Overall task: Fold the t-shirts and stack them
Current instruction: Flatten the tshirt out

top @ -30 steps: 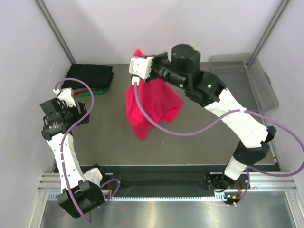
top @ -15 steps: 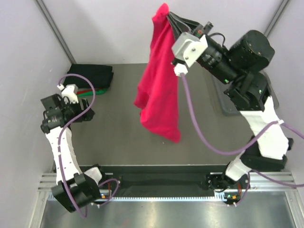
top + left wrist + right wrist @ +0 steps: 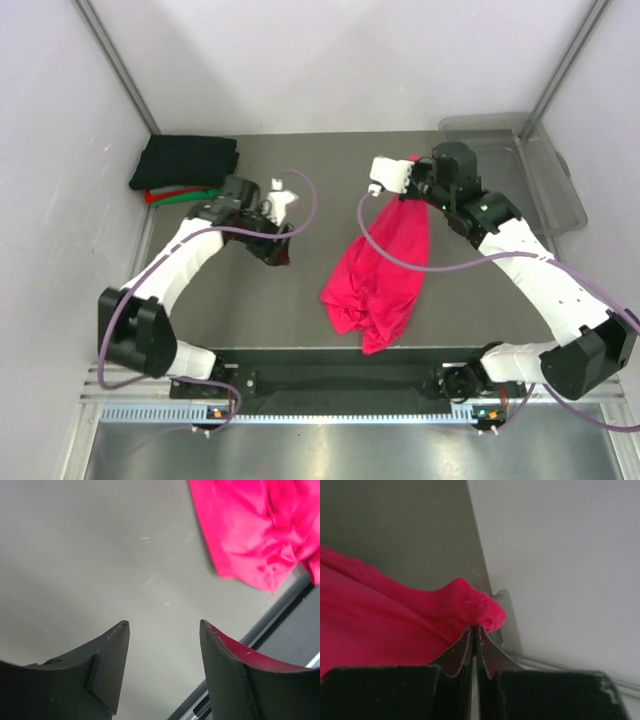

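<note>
A bright pinkish-red t-shirt (image 3: 375, 285) hangs from my right gripper (image 3: 408, 192); its lower part lies bunched on the grey table near the front edge. In the right wrist view the right gripper (image 3: 475, 628) is shut on a stitched edge of the shirt (image 3: 395, 625). My left gripper (image 3: 278, 250) is open and empty, low over bare table to the left of the shirt. In the left wrist view the left gripper (image 3: 162, 625) shows the shirt (image 3: 250, 530) ahead at upper right. A folded black t-shirt (image 3: 185, 160) lies on red (image 3: 163, 196) and green (image 3: 203, 190) ones at the back left.
A clear plastic bin (image 3: 520, 165) stands at the back right, close behind the right arm. Grey walls enclose the table at the back and sides. The table's dark front rail (image 3: 280, 610) runs just beyond the shirt's bunched end.
The right arm has come down from high up, and the shirt's lower part now rests on the table. The left arm has swung from the left edge toward the middle, near the shirt.
</note>
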